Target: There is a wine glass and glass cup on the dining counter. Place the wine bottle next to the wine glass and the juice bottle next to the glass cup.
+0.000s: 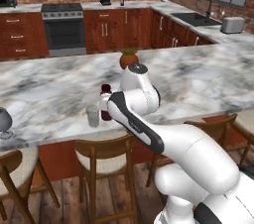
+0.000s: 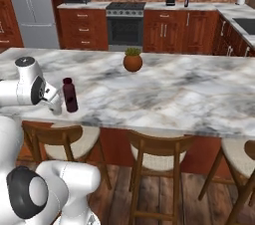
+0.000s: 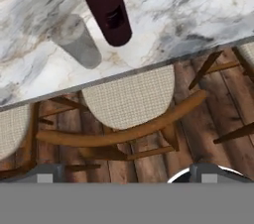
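Wine glass (image 1: 4,121) cut by edge — juice bottle (image 1: 105,103) half hidden by arm.

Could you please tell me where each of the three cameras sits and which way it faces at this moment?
Left base view: behind the arm on its left, looking forward and down over the dining counter; the white arm rises from the lower right.
Right base view: behind on its right, facing the same counter; the arm rises from the lower left.
Hand view: on the hand, looking down at the counter edge and a chair.
All three show the juice bottle beside the glass cup.
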